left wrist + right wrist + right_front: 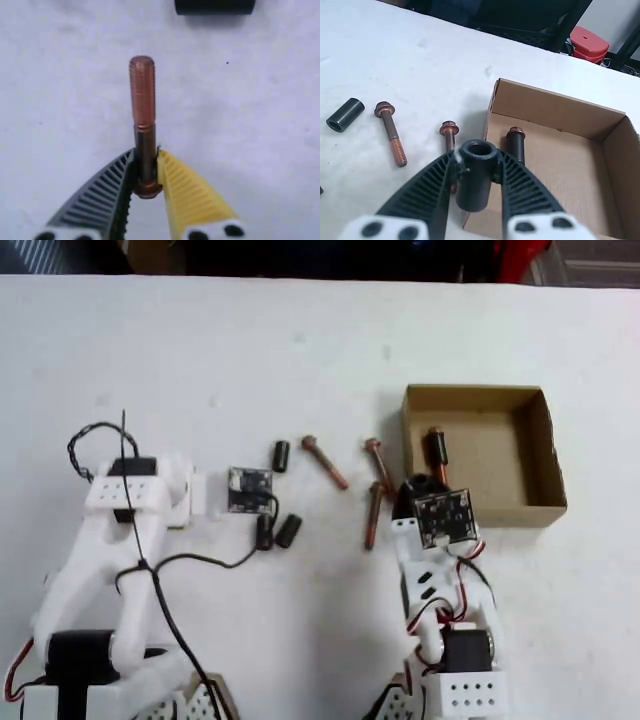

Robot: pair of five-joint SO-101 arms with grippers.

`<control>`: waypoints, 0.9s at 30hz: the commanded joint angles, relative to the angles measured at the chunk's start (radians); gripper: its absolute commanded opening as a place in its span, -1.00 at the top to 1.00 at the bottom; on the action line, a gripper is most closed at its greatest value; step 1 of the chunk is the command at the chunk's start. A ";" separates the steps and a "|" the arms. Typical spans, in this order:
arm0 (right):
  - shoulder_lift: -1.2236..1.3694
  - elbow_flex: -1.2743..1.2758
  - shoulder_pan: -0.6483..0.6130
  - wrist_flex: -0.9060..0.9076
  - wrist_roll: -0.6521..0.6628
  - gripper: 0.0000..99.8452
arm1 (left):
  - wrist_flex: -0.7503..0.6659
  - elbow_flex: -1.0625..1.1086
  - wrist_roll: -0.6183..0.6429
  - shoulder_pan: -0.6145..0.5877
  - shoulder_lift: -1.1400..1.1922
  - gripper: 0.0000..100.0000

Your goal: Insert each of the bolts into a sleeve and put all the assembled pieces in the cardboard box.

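My left gripper (146, 155) is shut on the head end of a copper bolt (142, 95), whose threaded end points away over the white table. A black sleeve (215, 6) lies just beyond the tip. My right gripper (477, 160) is shut on another black sleeve (475, 182), held open end up beside the near left corner of the cardboard box (555, 107). From above, that right gripper (415, 490) sits at the box (470, 392) corner. One bolt in a sleeve (437, 453) (516, 145) lies inside the box.
Three loose bolts (325, 462) (376, 458) (372, 515) lie between the arms. Loose black sleeves (281, 455) (289, 530) rest near the left arm (130, 500), which has a black cable trailing across the table. A red object (587, 42) stands beyond the far edge.
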 commanded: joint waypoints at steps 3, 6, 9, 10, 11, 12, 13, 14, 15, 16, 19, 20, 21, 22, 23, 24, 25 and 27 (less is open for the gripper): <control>-0.015 0.008 0.013 -0.012 0.000 0.97 | -0.020 -0.018 -0.005 -0.007 0.039 0.95; -0.015 0.008 0.013 -0.012 0.000 0.97 | -0.014 -0.066 -0.002 -0.008 0.120 0.95; -0.015 0.008 0.013 -0.012 0.000 0.97 | -0.014 -0.104 -0.002 -0.021 0.194 0.95; -0.015 0.008 0.013 -0.012 0.000 0.97 | -0.014 -0.117 -0.002 -0.024 0.216 0.95; -0.015 0.008 0.013 -0.012 0.000 0.97 | -0.014 -0.127 -0.002 -0.024 0.236 0.95; -0.015 0.008 0.013 -0.012 0.000 0.97 | -0.012 -0.133 -0.002 -0.024 0.249 0.95; -0.015 0.008 0.013 -0.012 0.000 0.97 | -0.012 -0.137 -0.002 -0.024 0.260 0.95; -0.015 0.008 0.013 -0.012 0.000 0.97 | -0.012 -0.137 -0.002 -0.022 0.265 0.95; -0.015 0.008 0.013 -0.012 0.000 0.97 | -0.012 -0.137 -0.002 -0.021 0.265 0.95; -0.015 0.008 0.013 -0.012 0.000 0.97 | -0.012 -0.137 -0.002 -0.021 0.265 0.95; -0.015 0.008 0.013 -0.012 0.000 0.97 | -0.012 -0.137 -0.002 -0.022 0.265 0.84; -0.015 0.008 0.013 -0.012 0.000 0.97 | -0.012 -0.137 -0.002 -0.022 0.265 0.79; -0.015 0.008 0.013 -0.012 0.000 0.97 | -0.014 -0.138 -0.002 -0.022 0.265 0.76; -0.015 0.008 0.013 -0.012 0.000 0.97 | -0.012 -0.146 -0.002 -0.022 0.265 0.75; -0.015 0.008 0.013 -0.012 0.000 0.97 | -0.012 -0.152 -0.002 -0.022 0.265 0.75; -0.015 0.008 0.013 -0.012 0.000 0.97 | -0.012 -0.157 0.000 -0.024 0.265 0.75; -0.015 0.008 0.013 -0.012 0.000 0.97 | -0.011 -0.158 0.015 -0.024 0.265 0.75; -0.015 0.008 0.013 -0.012 0.000 0.97 | -0.011 -0.166 0.055 -0.018 0.265 0.75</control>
